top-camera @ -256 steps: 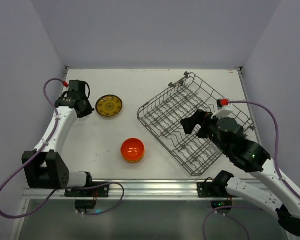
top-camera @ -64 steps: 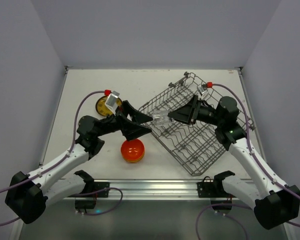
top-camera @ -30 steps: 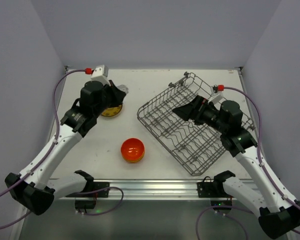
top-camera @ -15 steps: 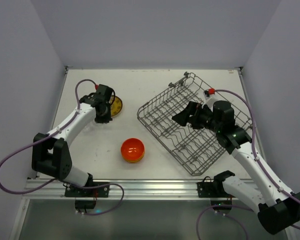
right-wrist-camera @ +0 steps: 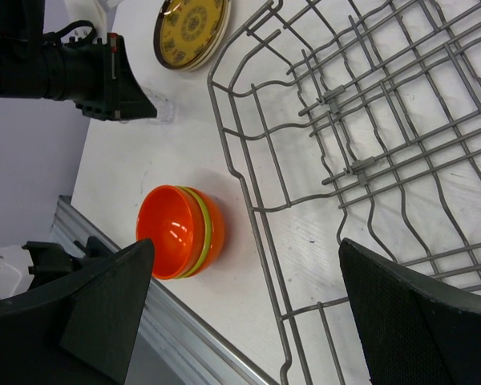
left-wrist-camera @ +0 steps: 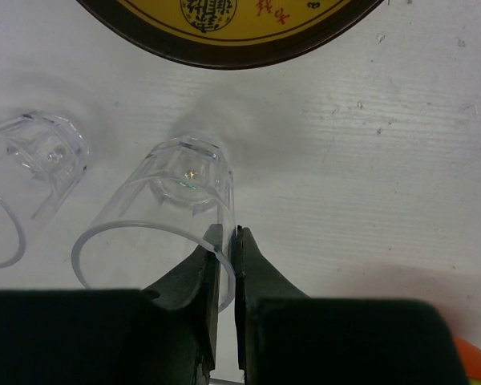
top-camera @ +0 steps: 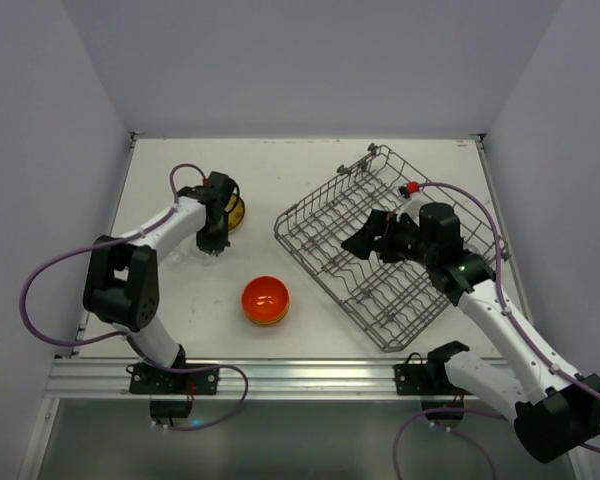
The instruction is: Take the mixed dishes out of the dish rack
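Note:
My left gripper (top-camera: 213, 246) points down at the table beside the yellow-brown patterned plate (top-camera: 227, 211). In the left wrist view it (left-wrist-camera: 226, 237) is shut on the wall of an upright clear glass (left-wrist-camera: 180, 188), one finger inside the rim and one outside. A second clear glass (left-wrist-camera: 34, 160) stands just left of it. The plate's edge (left-wrist-camera: 232, 32) lies beyond. My right gripper (top-camera: 365, 236) hovers over the grey wire dish rack (top-camera: 400, 190), wide open and empty (right-wrist-camera: 245, 245). No dishes show in the rack (right-wrist-camera: 369, 120). The stacked orange and yellow-green bowls (top-camera: 265, 300) sit on the table.
The bowl stack (right-wrist-camera: 180, 233) lies between the arms, close to the rack's near-left rim. The table's metal front rail (top-camera: 280, 375) runs below it. Walls close in the table on the left, back and right.
My left gripper has moved from beside the plate toward the near side and lower, with the glass now in it. My right gripper has shifted slightly over the rack, still open.

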### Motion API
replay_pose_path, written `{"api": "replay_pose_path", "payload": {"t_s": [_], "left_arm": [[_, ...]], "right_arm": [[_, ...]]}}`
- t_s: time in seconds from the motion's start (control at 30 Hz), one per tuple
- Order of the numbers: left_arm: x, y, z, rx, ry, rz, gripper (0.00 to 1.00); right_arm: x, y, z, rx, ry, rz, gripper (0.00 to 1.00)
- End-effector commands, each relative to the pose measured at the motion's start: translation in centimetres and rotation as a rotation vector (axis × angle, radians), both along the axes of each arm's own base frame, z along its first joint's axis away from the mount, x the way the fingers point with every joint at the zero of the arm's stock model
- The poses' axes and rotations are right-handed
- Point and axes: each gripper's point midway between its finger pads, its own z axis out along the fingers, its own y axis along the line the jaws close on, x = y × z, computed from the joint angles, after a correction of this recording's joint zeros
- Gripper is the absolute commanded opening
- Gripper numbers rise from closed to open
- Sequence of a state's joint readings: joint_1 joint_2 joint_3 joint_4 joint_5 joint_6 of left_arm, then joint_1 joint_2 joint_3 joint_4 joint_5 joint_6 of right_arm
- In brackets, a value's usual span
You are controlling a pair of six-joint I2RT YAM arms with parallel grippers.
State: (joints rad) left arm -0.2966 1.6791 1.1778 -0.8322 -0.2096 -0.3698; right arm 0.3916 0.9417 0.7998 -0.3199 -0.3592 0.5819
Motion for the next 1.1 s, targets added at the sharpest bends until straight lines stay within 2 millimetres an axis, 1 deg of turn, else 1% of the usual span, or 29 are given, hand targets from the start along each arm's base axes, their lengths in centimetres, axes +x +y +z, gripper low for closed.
{"api": "replay_pose_path", "payload": {"t_s": [0.0,0.17,0.27,0.37,0.4,0.43,0.47,0.53,0.57,0.63,0.67,0.7,0.73,0.77,0.8,0.83,0.87,0.93,0.97,1.0,1.03,1.07], "left_arm": [[1.3,-0.2,0.9,-0.015,-0.023,-0.033,0.11],[1.8,-0.4,0.4,-0.036,-0.024,-0.035,0.12],[1.8,-0.4,0.0,-0.034,-0.012,-0.034,0.13],[1.7,-0.3,0.1,-0.031,-0.015,-0.036,0.20],[1.7,-0.2,0.3,-0.029,-0.023,-0.035,0.26],[1.8,0.0,0.5,-0.026,-0.029,-0.029,0.28],[1.9,-0.1,0.8,-0.031,-0.039,-0.028,0.34],[2.0,-0.2,1.4,-0.037,-0.058,-0.023,0.40],[2.2,-0.2,2.4,-0.043,-0.087,-0.019,0.47],[2.5,0.0,4.2,-0.047,-0.141,0.005,0.55],[2.7,-0.2,5.4,-0.065,-0.179,0.005,0.64],[2.7,-0.4,7.7,-0.094,-0.248,0.004,0.68],[2.9,-0.6,9.4,-0.114,-0.295,0.002,0.73],[2.7,-0.6,12.1,-0.138,-0.375,0.002,0.82],[2.7,-0.7,13.9,-0.154,-0.432,0.001,0.86],[2.4,-0.6,15.3,-0.155,-0.477,0.003,0.89],[1.5,-0.6,18.0,-0.179,-0.564,-0.003,1.00],[0.2,-1.9,19.4,-0.227,-0.648,-0.057,1.00],[-0.9,-2.3,22.2,-0.285,-0.764,-0.074,1.00],[-1.8,-2.5,21.0,-0.301,-0.765,-0.091,1.00],[-2.5,-2.9,21.1,-0.334,-0.794,-0.115,1.00],[-4.0,-2.3,22.6,-0.360,-0.876,-0.121,1.00]], "right_arm": [[0.2,0.3,0.2,-0.001,-0.039,0.032,0.99],[0.2,0.4,-0.3,-0.003,-0.029,0.036,0.99],[0.1,0.3,-0.1,-0.001,-0.033,0.036,0.99],[0.1,0.3,-0.1,-0.002,-0.035,0.034,0.99],[0.1,0.4,-0.1,0.000,-0.033,0.035,0.99],[0.1,0.3,0.0,0.003,-0.035,0.034,0.99],[0.1,0.4,0.1,0.003,-0.035,0.036,0.99],[0.0,0.4,0.1,0.006,-0.035,0.039,0.99],[0.1,0.4,0.1,0.004,-0.034,0.035,0.99],[0.1,0.2,0.3,-0.001,-0.032,0.027,0.99],[0.0,0.2,0.3,-0.005,-0.034,0.029,0.99],[0.0,0.1,0.5,-0.006,-0.045,0.028,0.99],[0.1,-0.2,0.7,-0.014,-0.049,0.009,0.99],[0.2,-0.5,0.7,-0.021,-0.052,-0.005,0.99],[0.2,-0.7,1.1,-0.023,-0.066,-0.017,0.99],[0.5,-1.3,1.0,-0.042,-0.066,-0.055,0.99],[0.7,-1.8,1.0,-0.052,-0.068,-0.084,0.99],[1.1,-3.2,0.9,-0.076,-0.058,-0.156,0.99],[2.0,-4.9,0.7,-0.108,-0.052,-0.252,0.99],[2.3,-6.1,0.5,-0.127,-0.039,-0.315,0.99],[2.2,-7.2,0.0,-0.151,-0.010,-0.364,0.99],[2.6,-8.7,-0.2,-0.172,0.001,-0.434,0.99]]}}
